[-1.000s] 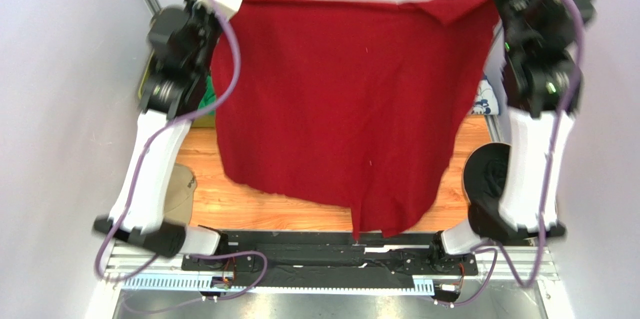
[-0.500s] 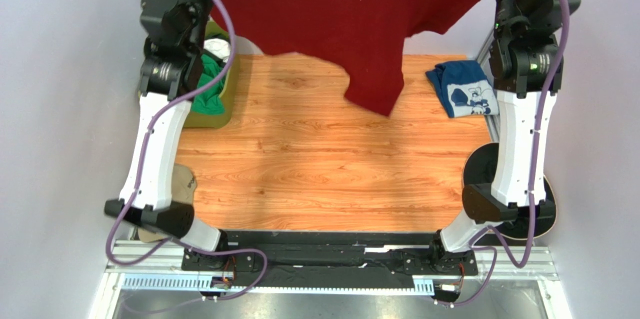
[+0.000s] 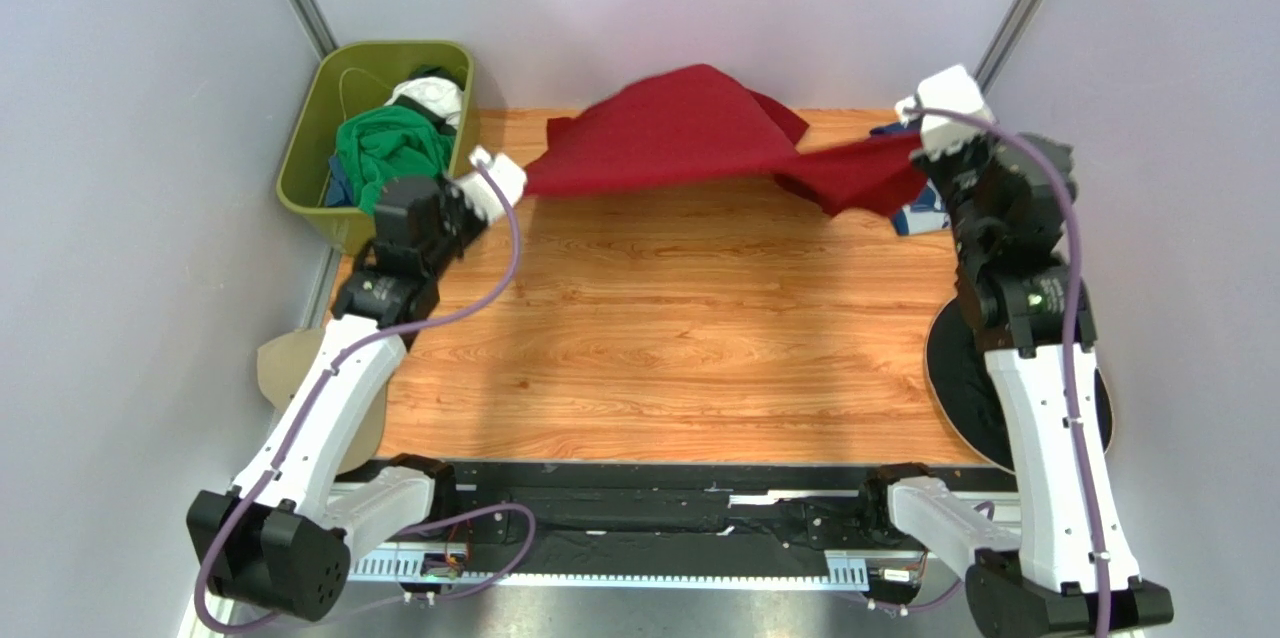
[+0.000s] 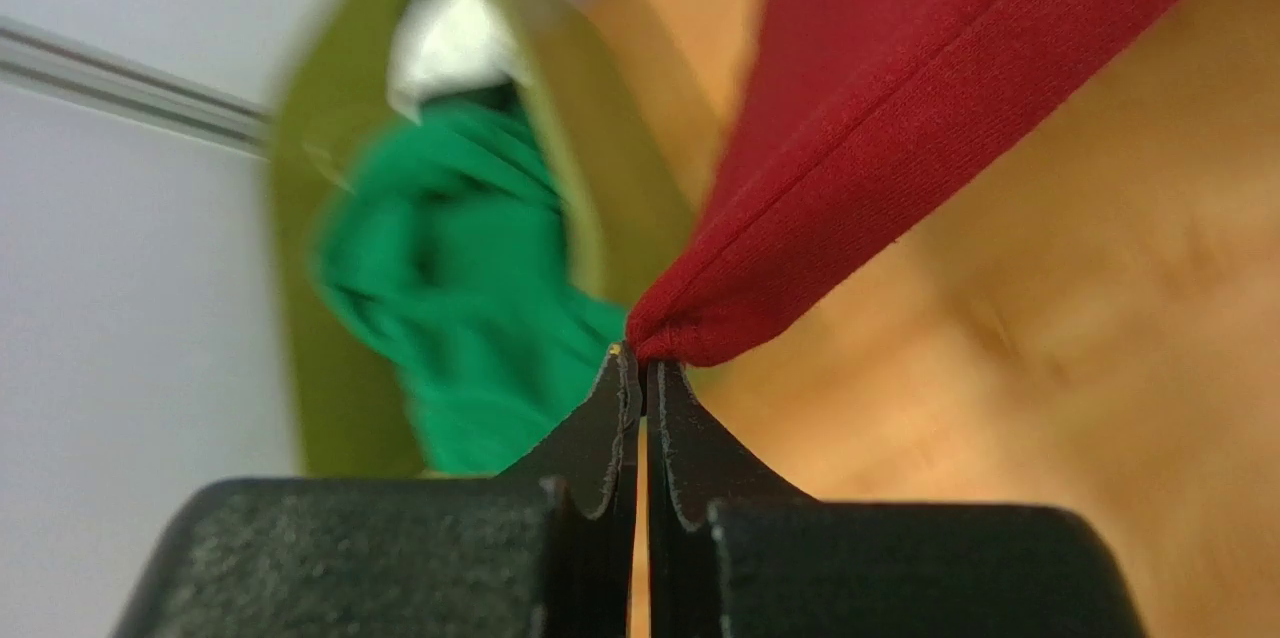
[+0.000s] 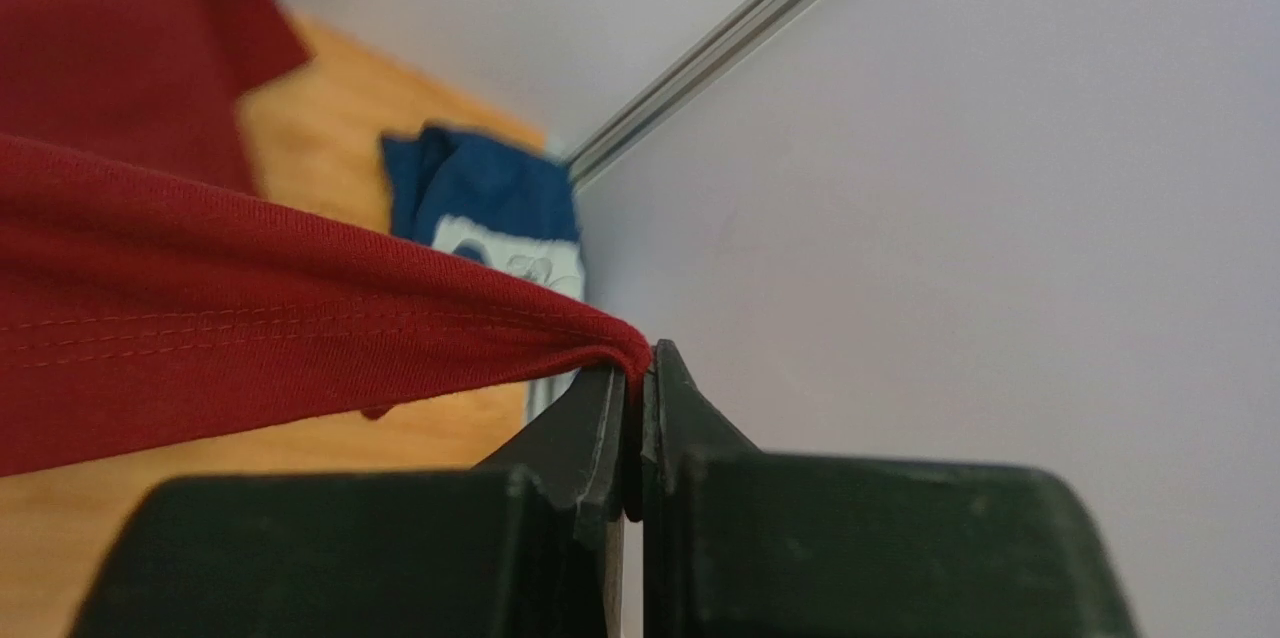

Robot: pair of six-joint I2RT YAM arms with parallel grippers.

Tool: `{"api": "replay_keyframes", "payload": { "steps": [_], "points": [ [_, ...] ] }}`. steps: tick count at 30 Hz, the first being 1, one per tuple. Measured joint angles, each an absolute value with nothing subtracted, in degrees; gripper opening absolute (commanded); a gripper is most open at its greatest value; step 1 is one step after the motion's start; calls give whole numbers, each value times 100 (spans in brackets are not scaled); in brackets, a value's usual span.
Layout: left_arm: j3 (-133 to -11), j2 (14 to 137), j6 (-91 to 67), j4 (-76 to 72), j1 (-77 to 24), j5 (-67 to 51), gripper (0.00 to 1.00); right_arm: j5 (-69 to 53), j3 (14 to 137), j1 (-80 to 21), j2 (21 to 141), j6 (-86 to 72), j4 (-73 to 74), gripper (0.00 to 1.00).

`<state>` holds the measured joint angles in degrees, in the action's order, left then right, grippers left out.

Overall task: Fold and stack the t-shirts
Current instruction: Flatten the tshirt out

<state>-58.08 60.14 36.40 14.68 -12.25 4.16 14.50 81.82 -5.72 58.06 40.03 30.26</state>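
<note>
Where a second ago the dark red t-shirt [image 3: 684, 131] was hanging high between raised arms like a curtain, covering most of the table [image 3: 676, 353], it is now lying low over the table's far edge, and both arms are reaching forward and down instead of up. The left gripper [image 4: 643, 365] is pinching one hemmed corner of the red cloth, its jaws pressed together with only the fabric between the tips. The right gripper [image 5: 637, 368] is doing the same at the opposite corner, its jaws closed tight on a stitched edge. The shirt is stretching left to right between the two grips, its long axis running along the far side of the table. Its middle is billowing upward, and a folded flap is bunching near the right end. The bright green t-shirt [image 3: 388, 151] is sitting crumpled in the olive bin [image 3: 305, 143] at the far left corner, just beyond the left gripper. The navy-blue t-shirt [image 5: 489, 203] is lying at the far right corner, mostly hidden from above by the red cloth and the right arm.
</note>
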Motion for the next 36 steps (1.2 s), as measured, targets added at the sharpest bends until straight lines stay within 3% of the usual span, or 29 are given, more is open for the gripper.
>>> {"api": "replay_keyframes", "payload": {
  "steps": [3,11,36],
  "points": [
    [-5017,5693,3833,2174,-1225,191,0,1258,7363,-572,5443,3962,3529,0],
    [-4783,4908,4123,3420,-1225,-174,0,635,5964,-569,4694,3896,4790,0],
    [-4525,5048,4689,6038,-1614,-672,0,-255,5057,-556,4136,4088,6622,2]
  ]
}}
